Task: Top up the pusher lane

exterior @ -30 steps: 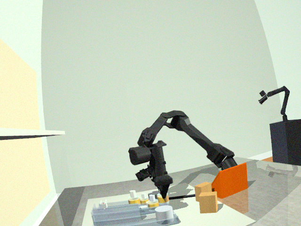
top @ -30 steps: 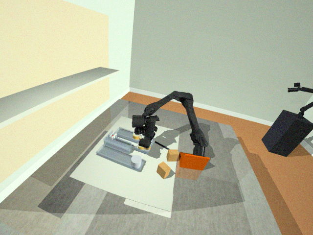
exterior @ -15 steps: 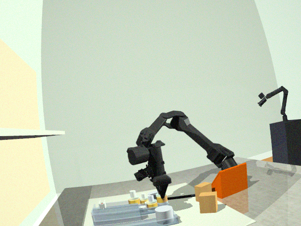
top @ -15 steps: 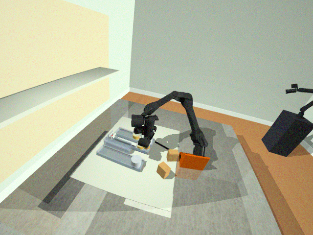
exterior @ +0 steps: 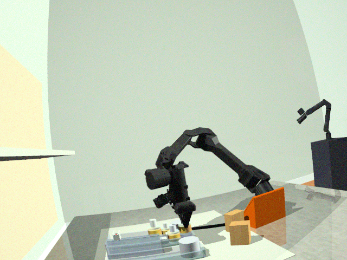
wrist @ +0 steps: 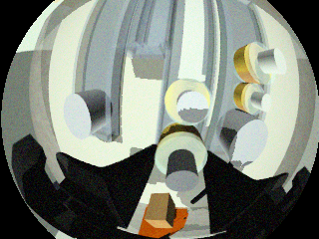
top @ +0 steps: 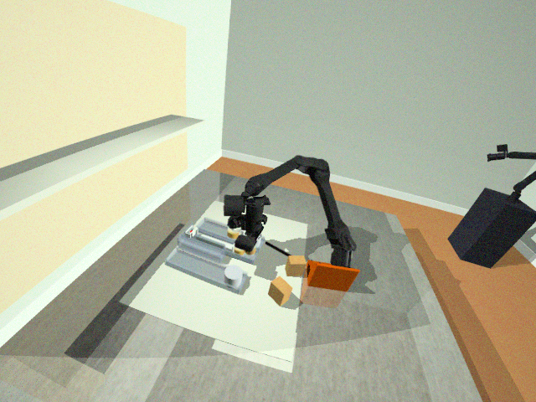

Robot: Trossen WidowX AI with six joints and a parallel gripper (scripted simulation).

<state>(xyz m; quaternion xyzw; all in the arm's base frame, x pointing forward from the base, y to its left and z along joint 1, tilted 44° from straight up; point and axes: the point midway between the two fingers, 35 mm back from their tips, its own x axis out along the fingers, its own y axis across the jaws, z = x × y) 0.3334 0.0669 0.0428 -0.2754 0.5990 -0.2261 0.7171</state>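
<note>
From where I stand, a pale grey-green wall [top: 376, 95] [exterior: 182, 70] rises beyond an orange-brown floor [top: 497, 320], while a flat grey shelf [top: 99, 151] [exterior: 36, 154] juts from cream-yellow wall panelling [top: 95, 78] [exterior: 19, 106] at left.

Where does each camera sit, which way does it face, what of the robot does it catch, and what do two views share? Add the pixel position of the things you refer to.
Top: high to one side, looking obliquely down; whole arm.
Exterior: lower, looking nearly level across the lanes; whole arm.
Wrist: on the arm, looking past the hand [top: 248, 249] [exterior: 186, 226] [wrist: 181, 154] at the gripped jar [wrist: 181, 151]; only black fingers show.
Top and exterior share the orange panel [top: 332, 276] [exterior: 267, 207].
</note>
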